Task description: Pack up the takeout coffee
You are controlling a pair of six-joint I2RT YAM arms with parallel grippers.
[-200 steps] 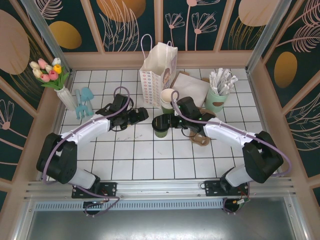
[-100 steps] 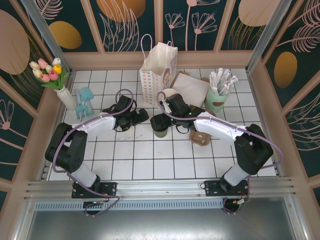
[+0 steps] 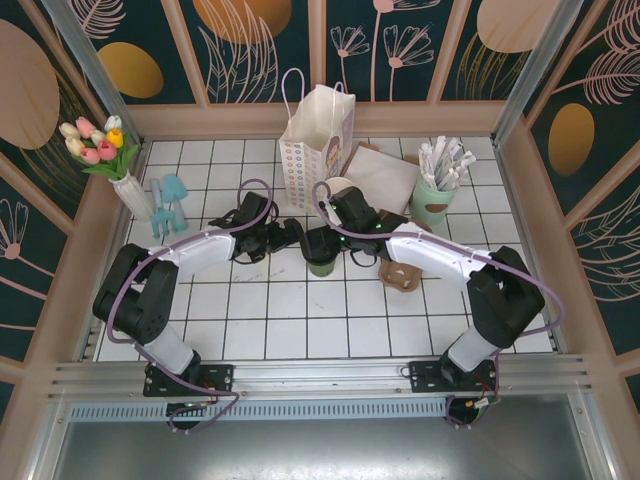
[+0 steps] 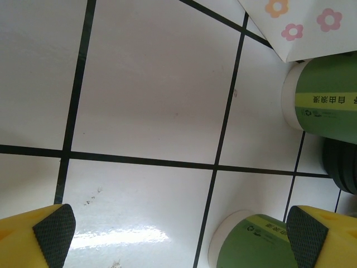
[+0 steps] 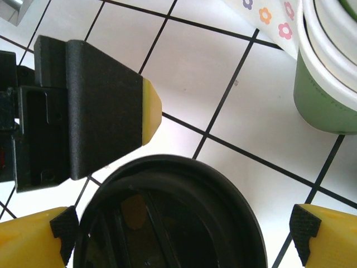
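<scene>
Your right gripper [image 5: 184, 229] hangs tilted over the cup [image 3: 320, 263], jaws released and spread wide, one yellow finger at 9 o'clock and one at 3 o'clock of the black lid [image 5: 167, 218]. It grips nothing. I read that straddle as the set-up for a close on the cup wall just under the lid.

Your left gripper [image 4: 179, 234] is released too, low over the tiles [image 3: 270, 300], reaching in from the cup's 10 o'clock. In the right wrist view one of its fingertips sits just beside the lid's rim. My guess is that it is there to steady the cup or take it over, but it also crowds the right finger's path.

The cup stands mid-table on its base. The bag [image 3: 318, 140] stands at its 12 o'clock, with spare cups [image 3: 338, 187] between them. The cup's long axis is vertical, with the lid up and the base on the tiles. It is round, so it points nowhere sideways, and I cannot place the sip hole. Keep it upright on the way to the bag's open top, since it could spill if tipped.
</scene>
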